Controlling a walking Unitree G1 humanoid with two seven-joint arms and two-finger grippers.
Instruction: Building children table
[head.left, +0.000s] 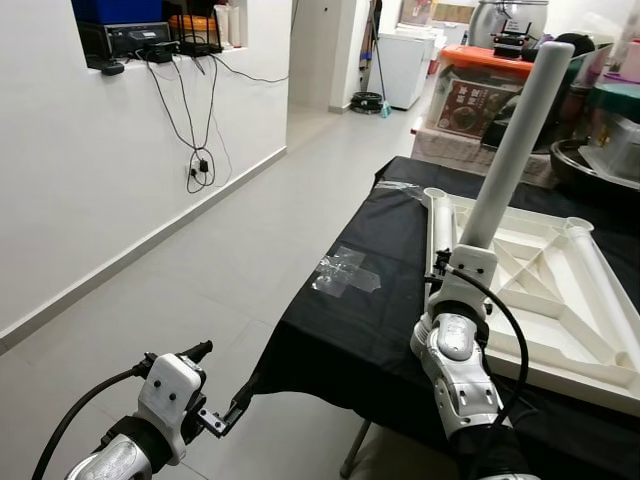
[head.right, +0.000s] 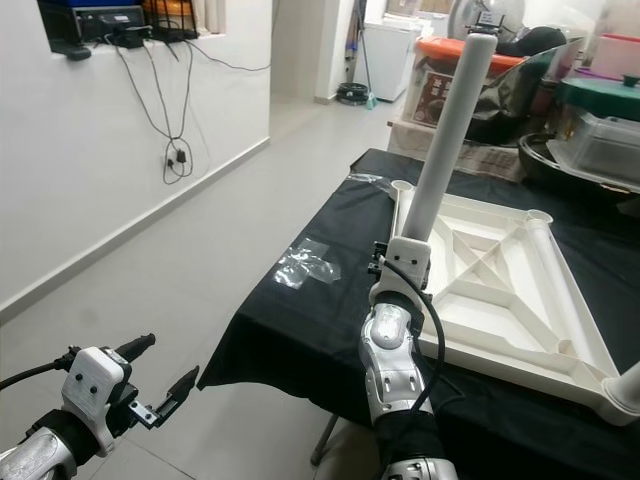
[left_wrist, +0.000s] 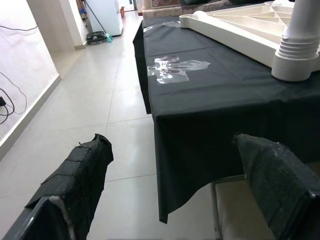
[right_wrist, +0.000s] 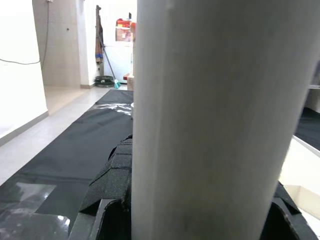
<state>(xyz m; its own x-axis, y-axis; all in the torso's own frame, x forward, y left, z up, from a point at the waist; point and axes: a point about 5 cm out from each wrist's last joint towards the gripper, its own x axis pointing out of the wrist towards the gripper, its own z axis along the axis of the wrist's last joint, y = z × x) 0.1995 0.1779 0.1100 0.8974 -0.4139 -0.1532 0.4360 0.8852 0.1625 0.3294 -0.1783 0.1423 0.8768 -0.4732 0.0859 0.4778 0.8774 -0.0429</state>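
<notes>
A white table top (head.left: 545, 290) lies upside down on a table under a black cloth (head.left: 370, 320). My right gripper (head.left: 468, 254) is shut on a long white table leg (head.left: 515, 140), which tilts up and to the right above the top's near left side. In the right wrist view the leg (right_wrist: 210, 125) stands between the black fingers (right_wrist: 112, 175). Its ribbed lower end (left_wrist: 296, 55) rests at the top's near left corner. My left gripper (head.left: 218, 380) hangs low over the floor, left of the table, open with nothing in it (left_wrist: 175, 165).
Clear plastic wrap (head.left: 345, 270) lies on the cloth near the table's left edge. Another white leg end (head.right: 625, 390) shows at the top's near right corner. Storage boxes (head.left: 480, 85) and pots crowd the back right. A white wall with hanging cables (head.left: 200, 165) runs along the left of the tiled floor.
</notes>
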